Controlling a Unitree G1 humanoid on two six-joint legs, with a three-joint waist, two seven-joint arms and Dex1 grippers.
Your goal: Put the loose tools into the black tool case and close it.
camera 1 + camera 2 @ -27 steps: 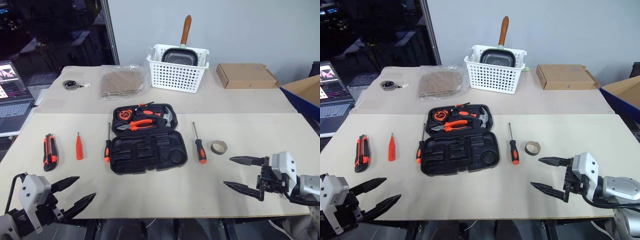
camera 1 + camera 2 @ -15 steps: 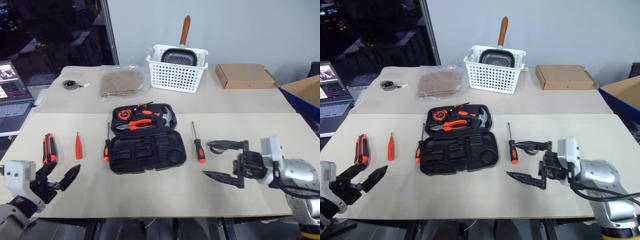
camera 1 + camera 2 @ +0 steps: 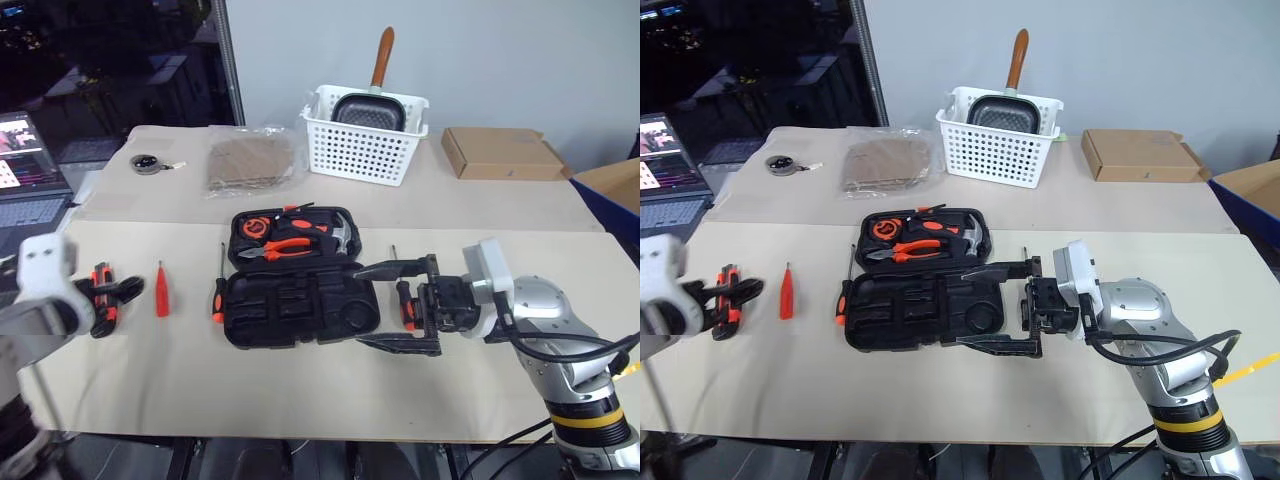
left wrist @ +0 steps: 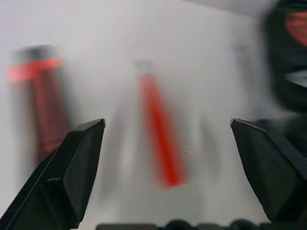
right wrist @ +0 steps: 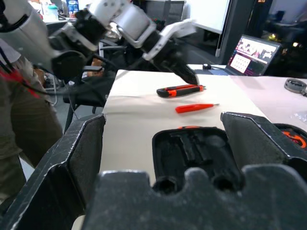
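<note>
Change since a second ago: both arms moved in from the near edge of the worktop (image 3: 300,390). Left gripper (image 3: 118,292) now over the utility knife (image 3: 98,287) near the left edge, fingers spread wide, nothing held; not touching the knife. Right gripper (image 3: 395,305) swung leftward across the worktop centre, fingers wide apart and empty, now bracketing the right end of the black tool case (image 3: 298,305).

Case open at the worktop centre; lower half's moulded slots vacant, pliers (image 3: 283,247) and hammer (image 3: 338,235) seated in the far half. Left screwdriver (image 3: 217,290) just beside the case's left side. Right screwdriver (image 3: 404,300) partly hidden behind the right gripper. Small pointed tool (image 3: 161,295) between knife and left screwdriver. Tape ring hidden; position cannot be told.

Meaning for the task: judged as the approach step only. No loose tool yet lifted or stowed, lid not closed. Small pointed tool the likely first pick on the left.

White basket (image 3: 365,135), cardboard box (image 3: 500,155) and laptop (image 3: 30,185) along the far and left edges. No legible brand, label or writing anywhere.
</note>
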